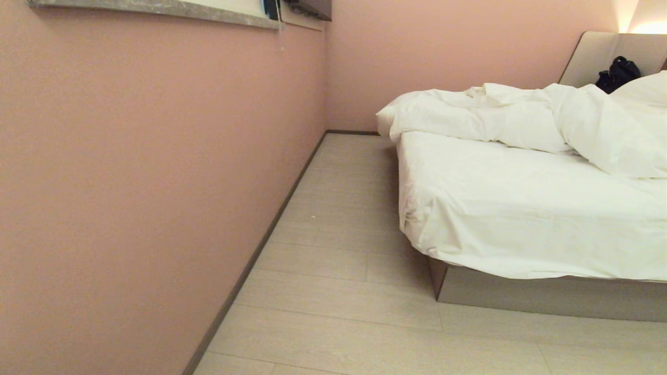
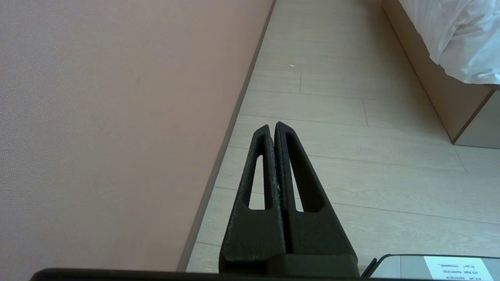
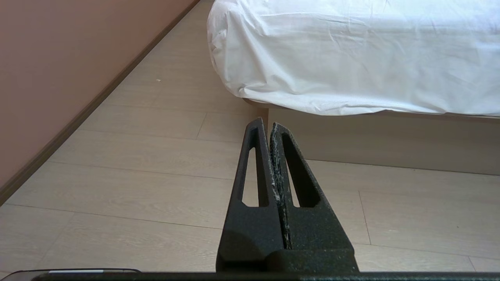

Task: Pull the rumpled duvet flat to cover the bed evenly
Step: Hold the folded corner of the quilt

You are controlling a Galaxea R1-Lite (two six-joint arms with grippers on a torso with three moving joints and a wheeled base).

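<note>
Floor: pale wood-look planks running from the camera up to the bed, filling the strip between the bed and the pink wall
Left gripper: black fingers pressed together with nothing between them, hanging over the planks beside the bed's near corner, close to the wall's skirting
Right gripper: fingers likewise pressed together and empty, poised above the planks just short of the bed's foot end
Bed: low grey-beige platform base at the right, its near corner standing on the planks; the mattress on it is wrapped in a white sheet that overhangs the base
Duvet: thick white quilt bunched in a rumpled heap across the far part of the bed, toward the headboard; one end juts past the bed's side edge nearest the wall, and the near half of the mattress lies uncovered
Pillow: white, behind the heap at the head of the bed
Headboard: beige padded panel rising behind the bed
Bag: dark item against the headboard, partly hidden by the heap
Wall: pink, with a dark skirting strip, running alongside the bed
</note>
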